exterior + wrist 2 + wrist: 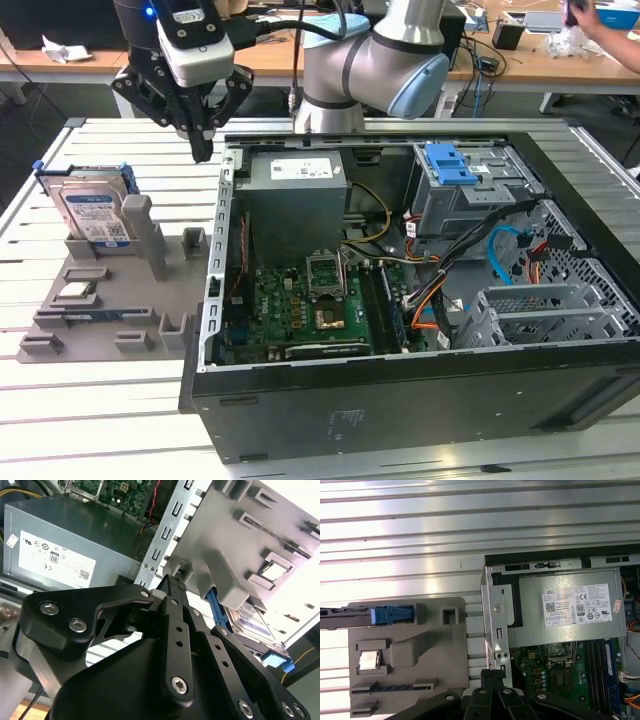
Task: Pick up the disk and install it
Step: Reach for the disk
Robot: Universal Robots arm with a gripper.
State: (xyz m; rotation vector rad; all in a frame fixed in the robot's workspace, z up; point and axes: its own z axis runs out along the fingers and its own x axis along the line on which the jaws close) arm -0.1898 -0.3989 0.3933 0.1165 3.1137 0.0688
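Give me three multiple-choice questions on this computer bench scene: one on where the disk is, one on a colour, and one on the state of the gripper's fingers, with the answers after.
1. Where is the disk?
A. Standing on edge in the grey holder beside the computer case
B. Inside the computer case
C. Between the fingers

2. What colour is the disk's caddy?
A. Red
B. Yellow
C. Blue

3. How is the gripper?
A. Open around the disk
B. Shut, holding nothing
C. Shut on the disk

Answers:
1 A: the exterior view shows it upright in the holder, to the exterior view's left of the case.
2 C: blue frame edges show around the drive.
3 B: the fingers meet at a tip, well apart from the disk.
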